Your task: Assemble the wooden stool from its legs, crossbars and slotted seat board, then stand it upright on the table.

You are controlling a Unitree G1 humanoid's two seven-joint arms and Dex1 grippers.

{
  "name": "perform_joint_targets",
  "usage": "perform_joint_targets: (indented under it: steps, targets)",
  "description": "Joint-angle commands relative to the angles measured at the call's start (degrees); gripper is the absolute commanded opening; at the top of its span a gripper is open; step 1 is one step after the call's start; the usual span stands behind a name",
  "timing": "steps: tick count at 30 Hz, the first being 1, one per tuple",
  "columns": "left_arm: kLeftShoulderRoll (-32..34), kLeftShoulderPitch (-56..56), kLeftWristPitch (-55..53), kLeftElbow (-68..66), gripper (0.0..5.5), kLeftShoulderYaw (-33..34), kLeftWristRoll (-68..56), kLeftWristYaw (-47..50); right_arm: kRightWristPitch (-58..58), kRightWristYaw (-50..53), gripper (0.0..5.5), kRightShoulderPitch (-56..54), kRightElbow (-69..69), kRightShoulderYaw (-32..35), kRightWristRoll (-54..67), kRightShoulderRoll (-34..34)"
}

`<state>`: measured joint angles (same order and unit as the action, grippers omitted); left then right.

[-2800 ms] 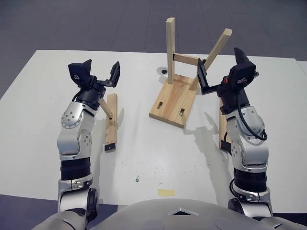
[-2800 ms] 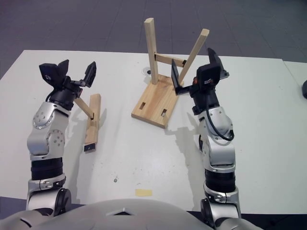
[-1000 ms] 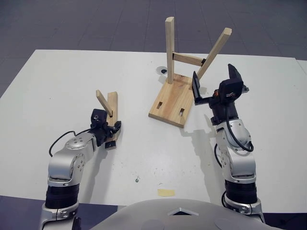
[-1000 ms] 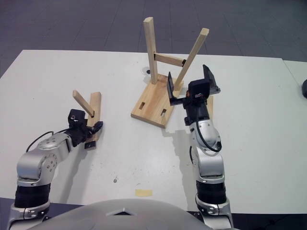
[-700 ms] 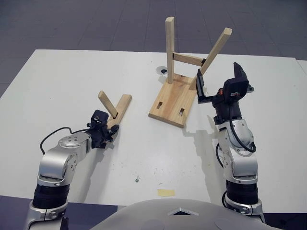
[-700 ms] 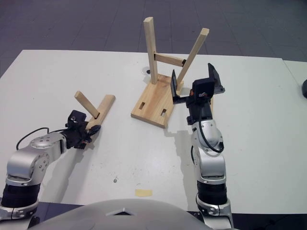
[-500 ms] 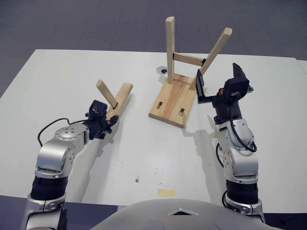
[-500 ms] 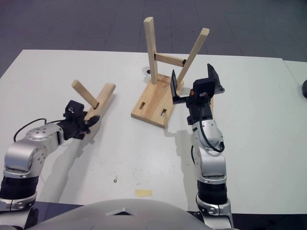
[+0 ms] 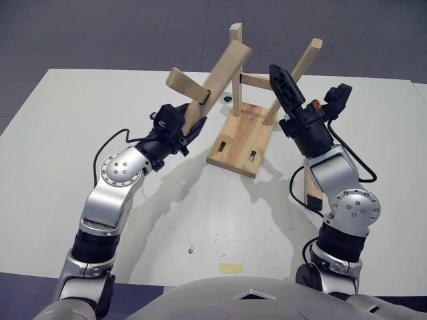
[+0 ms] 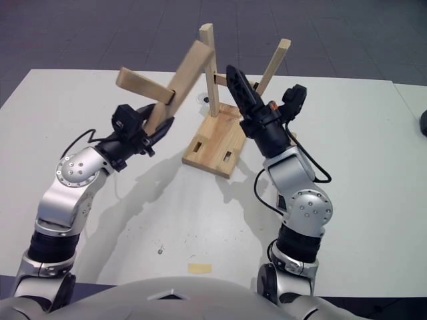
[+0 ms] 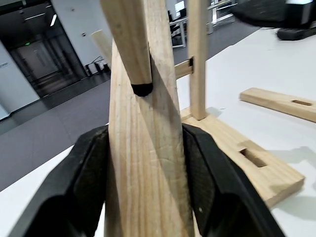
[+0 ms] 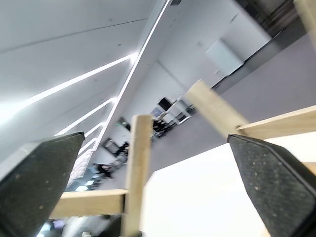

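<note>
Slotted seat board (image 9: 237, 133) lying flat near the middle of the white table (image 9: 67, 120), its two empty slots on the edge nearer the robot. From its far edge rise two fitted legs, a vertical one (image 9: 235, 67) and one leaning to the right (image 9: 298, 72), joined by a short crossbar (image 9: 257, 82). To the left of the board, a second leg (image 9: 220, 77) is held clear of the table, tilted with its upper end towards the vertical fitted leg; whether the two touch cannot be told. A crossbar stub (image 9: 183, 83) projects from this held leg up and to the left. The left gripper (image 9: 180, 129) grasps the held leg at its lower end, both black fingers (image 11: 89, 182) pressed flat against opposite faces of the wood, as the left wrist view shows. The right gripper (image 9: 308, 81) hovers just in front of the leaning leg, above the board's right edge, its two fingers (image 12: 34, 173) spread wide apart with nothing between them. A further loose leg (image 9: 307, 188) with a slot in it lies flat on the table beneath the right forearm. A scrap of yellow tape (image 9: 231, 267) sits at the near table edge.
</note>
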<state>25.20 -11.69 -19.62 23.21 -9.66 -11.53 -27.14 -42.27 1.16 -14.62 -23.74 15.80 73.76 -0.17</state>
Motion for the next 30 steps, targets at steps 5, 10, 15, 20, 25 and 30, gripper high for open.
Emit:
perform_joint_targets:
  steps: [5, 10, 15, 20, 25, 30]
  targets:
    - [-1.5, -1.2, 2.5, 1.0, 2.06, -4.1, -0.5, -6.0, -0.4, 2.8, 4.94, -0.7, 2.4, -3.8, 3.4, -1.0]
    - [-2.7, -0.8, 2.1, 1.2, 2.06, -4.9, -0.5, -6.1, 1.2, 1.4, 4.01, -0.1, 2.3, -5.7, 0.7, -1.6]
    - [-2.9, 0.0, 2.8, 0.8, 2.06, -4.8, 0.4, -5.5, 2.8, 1.1, 3.22, 2.3, -0.1, -6.2, 0.0, -1.2]
    - [-3.4, 0.4, 3.4, -0.1, 2.06, -5.2, 1.7, -5.2, 4.2, 2.0, 2.38, 4.3, -1.9, -6.9, -1.0, -0.9]
    - [-3.5, 1.5, 3.7, 0.4, 2.06, -5.7, 2.7, -5.2, 5.4, 3.0, 1.50, 5.1, -2.5, -7.0, -0.5, -0.7]
    - [-3.3, 1.2, 3.9, 1.1, 2.06, -6.3, 4.3, -5.3, 6.0, 4.9, 1.02, 6.2, -2.7, -6.1, 0.3, -1.1]
